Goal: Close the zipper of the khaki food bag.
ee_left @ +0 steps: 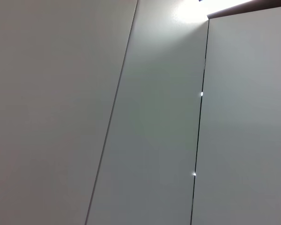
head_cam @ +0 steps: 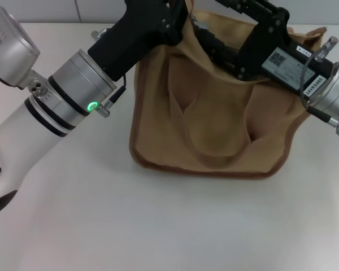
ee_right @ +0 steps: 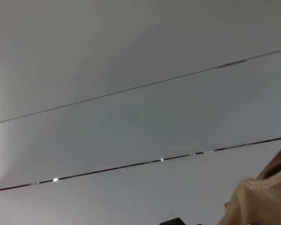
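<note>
1. On the white tabletop (head_cam: 169, 226) stood the boxy khaki canvas food bag (head_cam: 214, 121) with darker brown edge trim, its flat front pocket facing the head camera and a strap handle lying slack against that face.
2. At the bag's upper left corner the left gripper (head_cam: 178, 20) reached in over the rim; its black body led down to a silver wrist ring with a green light and a white forearm running away from the bag's left side.
3. Across the bag's top edge, from the right corner inward, lay the right gripper (head_cam: 223, 48), a black body with a white label, its silver wrist just beyond the bag's right side.
4. The fingertips of the left gripper did not show, so whether they were spread or clamped on anything could not be told, but the right one was open.
5. Along the bag's top opening the zipper was hidden behind both grippers and folded cloth.
6. Beside the bag, the right wrist view caught only a corner of khaki cloth against pale wall panels (ee_right: 131, 117); the left wrist view showed panels alone.
</note>
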Motion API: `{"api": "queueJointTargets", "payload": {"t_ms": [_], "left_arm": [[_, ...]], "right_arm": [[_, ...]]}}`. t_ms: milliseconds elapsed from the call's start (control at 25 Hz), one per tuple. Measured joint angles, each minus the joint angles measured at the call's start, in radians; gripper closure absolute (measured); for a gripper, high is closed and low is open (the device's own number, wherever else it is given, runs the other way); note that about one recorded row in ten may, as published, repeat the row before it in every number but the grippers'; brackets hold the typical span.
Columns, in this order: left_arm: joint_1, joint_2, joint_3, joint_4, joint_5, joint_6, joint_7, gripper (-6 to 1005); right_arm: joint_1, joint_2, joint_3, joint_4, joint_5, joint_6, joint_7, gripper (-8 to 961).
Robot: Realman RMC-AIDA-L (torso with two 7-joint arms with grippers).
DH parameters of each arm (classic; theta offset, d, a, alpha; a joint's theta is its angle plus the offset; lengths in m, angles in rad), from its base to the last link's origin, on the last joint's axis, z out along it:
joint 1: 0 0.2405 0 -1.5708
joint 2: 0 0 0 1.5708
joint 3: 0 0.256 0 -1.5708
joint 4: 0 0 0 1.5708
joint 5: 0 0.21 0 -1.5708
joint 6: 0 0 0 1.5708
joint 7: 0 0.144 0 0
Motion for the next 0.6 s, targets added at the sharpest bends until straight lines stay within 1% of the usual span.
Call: {"api": "queueJointTargets", "payload": {"t_ms": [240, 600], "left_arm": [[0.0, 0.0, 0.0, 0.0, 0.0, -0.004, 0.003, 982], [0.0, 0.0, -0.002, 0.0, 0.0, -0.007, 0.006, 982]], "right_arm": [[-0.003, -0.001, 0.002, -0.012, 0.009, -0.011, -0.001, 267], [0.009, -0.002, -0.009, -0.012, 0.011, 0.028, -0.014, 266]]}}
